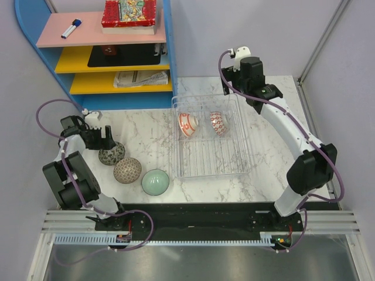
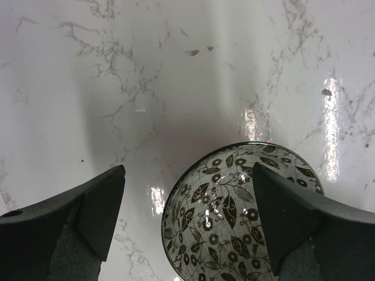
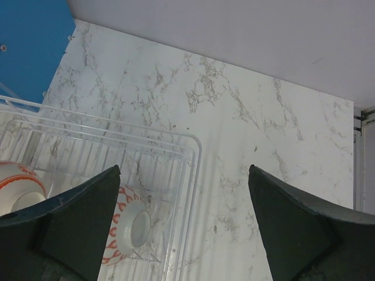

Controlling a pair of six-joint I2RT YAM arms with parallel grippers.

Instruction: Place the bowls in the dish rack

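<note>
The clear dish rack [image 1: 208, 164] stands mid-table. An orange-red floral bowl [image 1: 188, 124] and a red-white patterned bowl [image 1: 218, 123] stand on edge in its far half. A grey speckled bowl [image 1: 111, 154], a brown lattice bowl [image 1: 127, 170] and a pale green bowl [image 1: 155, 182] sit in a row on the table to the left. My left gripper [image 1: 104, 139] is open just above the grey bowl [image 2: 234, 228], with one finger [image 2: 281, 216] over it. My right gripper [image 1: 233, 86] is open and empty above the rack's far right corner [image 3: 193, 152].
A blue shelf unit [image 1: 167, 52] with pink and yellow shelves stands at the back left, close to the rack's far left corner. It holds a marker [image 1: 71, 28], a red box [image 1: 129, 13] and a newspaper [image 1: 140, 78]. Walls close the back and right.
</note>
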